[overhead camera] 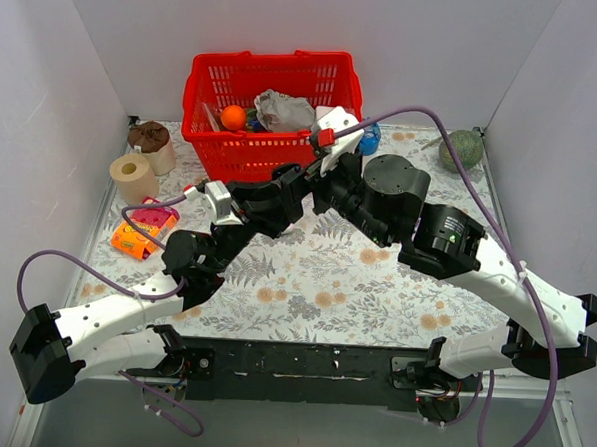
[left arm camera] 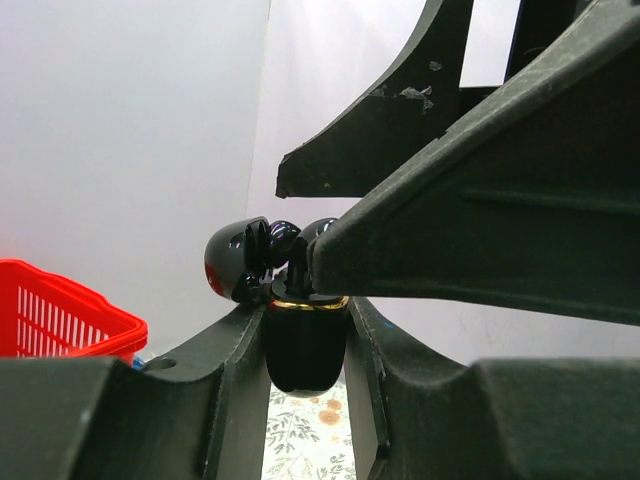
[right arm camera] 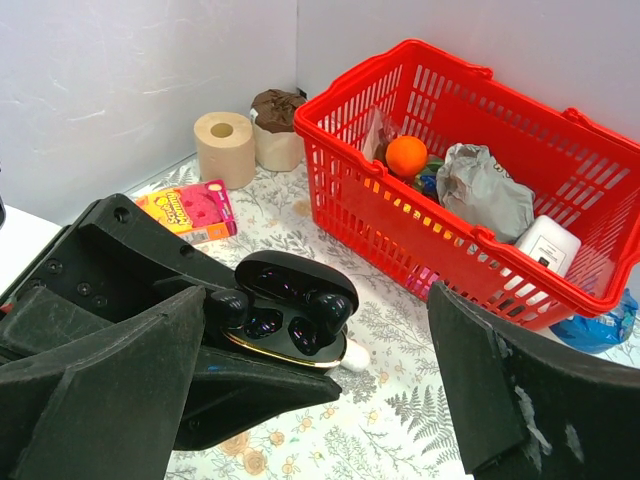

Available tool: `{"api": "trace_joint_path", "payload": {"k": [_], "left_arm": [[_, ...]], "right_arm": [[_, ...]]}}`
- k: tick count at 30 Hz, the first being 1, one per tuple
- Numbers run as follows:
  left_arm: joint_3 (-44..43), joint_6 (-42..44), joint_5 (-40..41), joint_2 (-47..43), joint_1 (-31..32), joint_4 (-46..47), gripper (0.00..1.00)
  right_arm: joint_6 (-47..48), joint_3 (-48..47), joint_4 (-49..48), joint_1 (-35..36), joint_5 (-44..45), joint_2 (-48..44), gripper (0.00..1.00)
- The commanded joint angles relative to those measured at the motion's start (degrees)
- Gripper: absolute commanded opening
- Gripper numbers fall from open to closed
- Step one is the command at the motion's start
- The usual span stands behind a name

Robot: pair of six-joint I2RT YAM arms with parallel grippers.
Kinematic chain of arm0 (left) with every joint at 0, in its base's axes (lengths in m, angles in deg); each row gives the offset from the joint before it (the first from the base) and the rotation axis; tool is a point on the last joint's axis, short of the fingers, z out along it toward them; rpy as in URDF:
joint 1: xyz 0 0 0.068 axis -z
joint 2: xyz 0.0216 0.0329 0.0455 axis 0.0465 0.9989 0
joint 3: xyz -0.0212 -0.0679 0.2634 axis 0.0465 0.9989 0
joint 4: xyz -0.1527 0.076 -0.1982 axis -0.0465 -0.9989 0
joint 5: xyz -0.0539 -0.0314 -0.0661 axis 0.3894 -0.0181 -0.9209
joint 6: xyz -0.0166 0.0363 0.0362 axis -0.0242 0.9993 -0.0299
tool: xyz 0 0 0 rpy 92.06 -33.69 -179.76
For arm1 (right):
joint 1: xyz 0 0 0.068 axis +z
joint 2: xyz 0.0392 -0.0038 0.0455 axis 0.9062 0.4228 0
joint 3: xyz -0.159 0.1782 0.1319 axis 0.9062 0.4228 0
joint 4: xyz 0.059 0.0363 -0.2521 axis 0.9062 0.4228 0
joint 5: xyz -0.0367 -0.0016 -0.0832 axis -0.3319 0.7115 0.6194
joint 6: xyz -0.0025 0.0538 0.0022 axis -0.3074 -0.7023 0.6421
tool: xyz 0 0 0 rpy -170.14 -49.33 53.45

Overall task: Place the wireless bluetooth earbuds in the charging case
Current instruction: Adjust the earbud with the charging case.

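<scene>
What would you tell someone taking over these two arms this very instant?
Left tool: shut on the charging case, holding it aloft with the lid open.
Right tool: open, holding nothing, with one finger's tip right by the case's top.
Earbuds: both appear to be in the open case. I cannot tell whether they are fully seated.
Done: it looks as if both earbuds are placed.
Left: check that they sit flush, probably press them down, then close the lid.
</scene>
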Motion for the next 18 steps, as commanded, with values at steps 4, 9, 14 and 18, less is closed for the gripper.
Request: {"api": "trace_joint_path", "payload": {"k": [4,9,14,18], "left_arm": [[-1.09,0.36,-3.23,-1.58,0.15,1.26,0.00],[-0.30,0.09,-3.23,-2.63,0.15,2.23,0.00],[-0.04,-0.08,-3.15,-3.33,0.15,2.58,0.00],[-0.21,-0.17,-3.32,-3.60,0.15,2.41,0.00]], "right_arm": [[0.48,1.03,-4.51,-0.36,3.63,-2.66,0.98],[0.57,1.56,-3.90,-0.54,4.24,-3.19,0.98],[0.48,2.62,-3.90,-0.80,4.51,-4.33,0.98],[0.31,3.50,-3.90,-0.89,4.77,-5.03,0.98]]}}
